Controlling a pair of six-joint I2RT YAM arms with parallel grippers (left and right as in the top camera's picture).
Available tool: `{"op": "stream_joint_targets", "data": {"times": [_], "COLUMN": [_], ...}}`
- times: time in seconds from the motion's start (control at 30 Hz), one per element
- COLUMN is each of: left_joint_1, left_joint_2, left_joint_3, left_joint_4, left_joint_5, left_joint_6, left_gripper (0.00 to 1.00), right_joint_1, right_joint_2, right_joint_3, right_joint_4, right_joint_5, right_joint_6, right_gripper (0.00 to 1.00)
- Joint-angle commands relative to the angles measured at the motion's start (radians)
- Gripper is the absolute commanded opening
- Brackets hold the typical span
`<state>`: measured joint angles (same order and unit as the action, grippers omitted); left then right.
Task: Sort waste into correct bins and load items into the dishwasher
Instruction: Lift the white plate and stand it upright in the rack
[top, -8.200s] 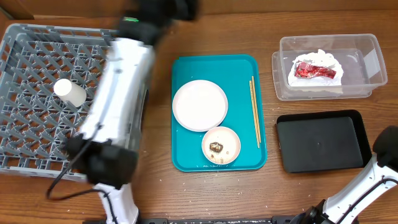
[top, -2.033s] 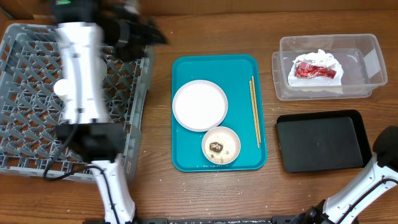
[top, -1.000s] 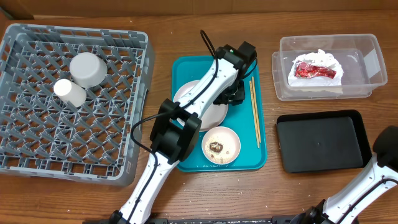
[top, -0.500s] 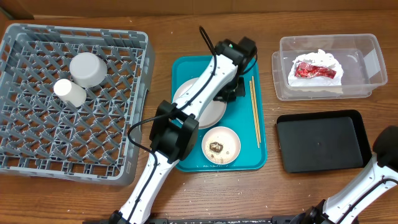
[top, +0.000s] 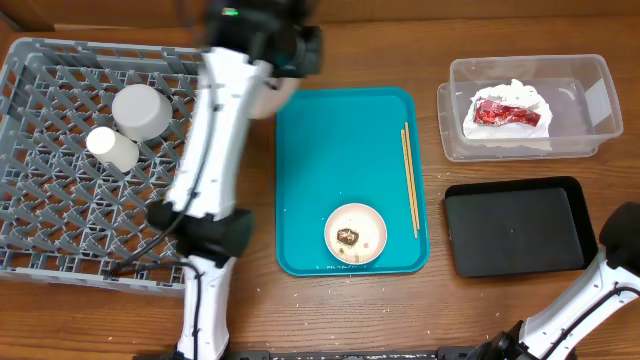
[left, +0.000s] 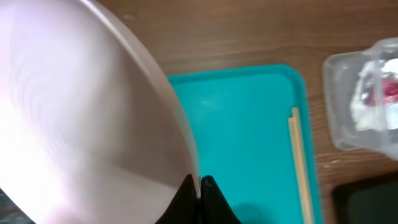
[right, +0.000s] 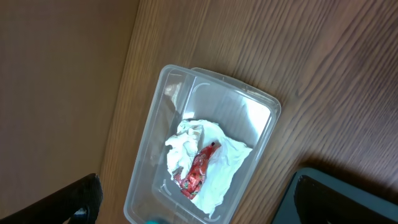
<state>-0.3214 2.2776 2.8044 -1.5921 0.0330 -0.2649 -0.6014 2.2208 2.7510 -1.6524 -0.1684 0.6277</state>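
Observation:
My left gripper (left: 200, 182) is shut on the rim of the large white plate (left: 93, 112), held in the air above the left end of the teal tray (left: 249, 130). The left arm (top: 215, 150) reaches along the right wall of the grey dishwasher rack (top: 60, 225). The chopsticks (top: 409, 180) and a small dish (top: 355, 233) with brown food bits lie on the teal tray. The napkin with the red wrapper (right: 199, 169) sits in the clear tub (right: 261, 106). To the right of that tub my right gripper (right: 196, 194) hangs open and holds nothing.
A small white cup (top: 112, 148) and a round white piece (top: 140, 110) stand in the rack. The black tray (top: 515, 228) lies in front of the clear tub (top: 590, 100). The right arm's base (top: 590, 295) occupies the front right corner.
The plate has come off the teal tray, pinched in my left gripper. The left arm has swung left and back toward the rack. The right arm has stayed still.

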Motion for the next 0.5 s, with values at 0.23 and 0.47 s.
{"op": "stream_joint_targets", "data": {"times": [0.23,0.47], "left_joint_1": [0.302,0.503], "left_joint_2": [-0.041,-0.041], "left_joint_3": [-0.045,-0.136], "left_joint_4": [-0.098,-0.098], "left_joint_5": [0.624,0.820], "left_joint_6": [0.626,0.614], "left_gripper": [0.04,0.04], "right_joint_1": [-0.003,-0.003], "right_joint_2": [-0.014,-0.014], "right_joint_3": [0.018,0.018], "right_joint_4": [0.004,0.004], "right_joint_5": [0.002,0.002], "right_joint_6": [-0.004,-0.004], "right_gripper": [1.00,1.00]}}
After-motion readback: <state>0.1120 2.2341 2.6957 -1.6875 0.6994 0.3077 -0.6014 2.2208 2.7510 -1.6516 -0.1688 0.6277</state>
